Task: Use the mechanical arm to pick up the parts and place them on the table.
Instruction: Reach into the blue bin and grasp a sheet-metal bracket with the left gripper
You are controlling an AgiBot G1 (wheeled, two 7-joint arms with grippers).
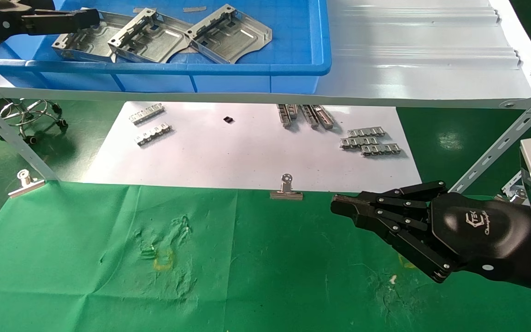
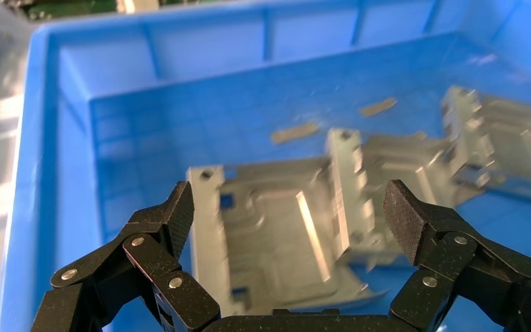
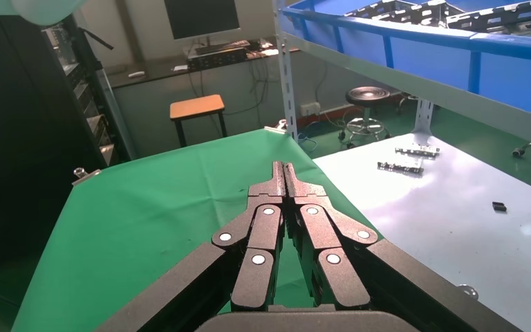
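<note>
Three stamped metal plates [image 1: 164,34] lie in the blue bin [image 1: 293,69], the nearest framed between the wide-open, empty left hand [image 2: 290,214] for a grasp, while the closed, empty right hand [image 1: 339,203] idles over the green tabletop [image 1: 256,276].

Left gripper [image 2: 287,211] spread wide, black linkage fingers [image 2: 169,221] either side of nearest silver part [image 2: 276,235], pads not touching it. Part lying flat on floor of blue bin [image 2: 76,124]; second part [image 2: 394,166] overlapping its right edge, third [image 2: 505,138] beyond. Two small strips [image 2: 295,133] farther back.
</note>
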